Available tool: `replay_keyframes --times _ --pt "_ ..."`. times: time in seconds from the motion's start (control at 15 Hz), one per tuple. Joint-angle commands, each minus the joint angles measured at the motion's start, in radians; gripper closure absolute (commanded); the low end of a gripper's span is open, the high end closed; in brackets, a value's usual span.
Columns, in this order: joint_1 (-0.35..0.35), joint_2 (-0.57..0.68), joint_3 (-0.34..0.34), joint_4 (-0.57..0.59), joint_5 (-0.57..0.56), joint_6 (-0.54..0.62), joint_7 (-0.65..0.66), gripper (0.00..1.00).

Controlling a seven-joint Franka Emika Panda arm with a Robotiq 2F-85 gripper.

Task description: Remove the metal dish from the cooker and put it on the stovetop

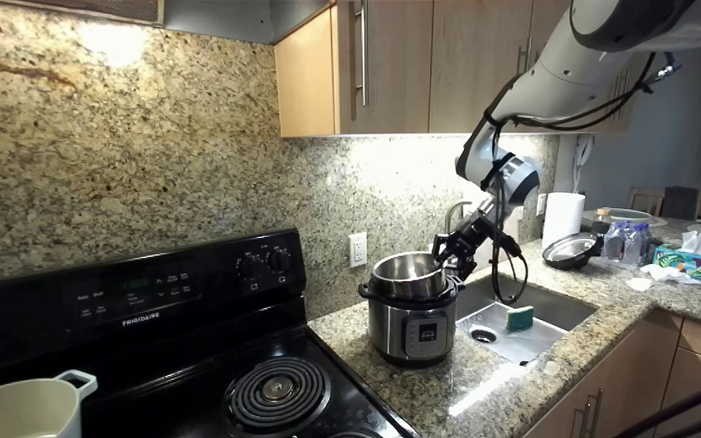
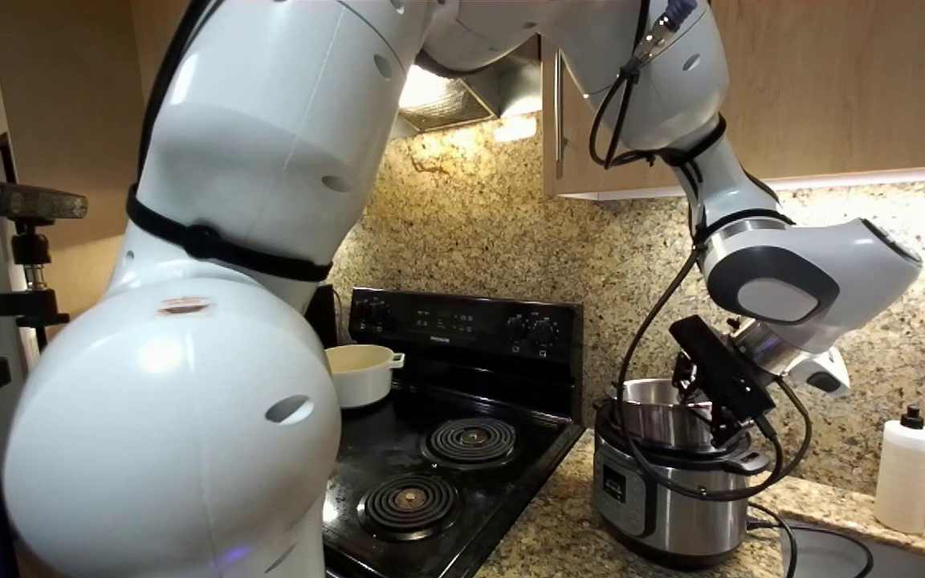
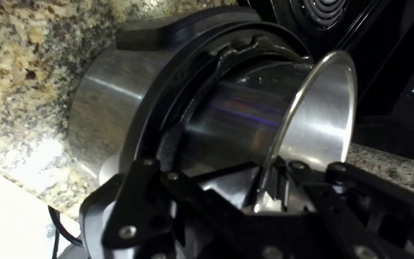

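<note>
The metal dish [image 1: 408, 285] is a shiny round steel pot. It stands partly raised out of the cooker [image 1: 384, 328], with its lower part hidden inside. It also shows in an exterior view [image 2: 659, 424] and in the wrist view [image 3: 243, 115]. The cooker sits on the counter beside the stovetop [image 1: 174, 389] and shows in the wrist view [image 3: 110, 104]. My gripper [image 1: 449, 261] is at the dish's rim on the sink side. In the wrist view the gripper [image 3: 270, 176] has one finger outside and one inside the wall, closed on the rim.
A cream-white pot [image 1: 22, 407] stands on the stovetop, near coil burners [image 2: 470, 443]. A sink [image 1: 545, 347] with a green sponge [image 1: 519, 318] lies beside the cooker. A lid [image 1: 571, 250] and paper towels [image 1: 562, 220] stand farther back. Upper cabinets [image 1: 387, 67] hang above. A cable loops near the cooker.
</note>
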Motion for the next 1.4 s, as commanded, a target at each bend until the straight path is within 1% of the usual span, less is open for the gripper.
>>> replay_keyframes --times 0.0,0.27,0.47,0.8,1.13,1.33 --pt "-0.023 -0.09 0.028 -0.076 0.096 -0.008 -0.206 0.95" --pt "-0.022 -0.128 0.014 -0.103 0.161 -0.045 -0.411 0.95" --pt "-0.017 -0.153 0.0 -0.115 0.181 -0.089 -0.515 0.95" --pt "-0.024 -0.156 -0.023 -0.097 0.191 -0.243 -0.715 0.95" --pt "-0.037 -0.117 -0.055 -0.062 0.193 -0.386 -0.848 0.96" --pt "-0.042 -0.098 -0.067 -0.04 0.186 -0.46 -0.9 0.95"
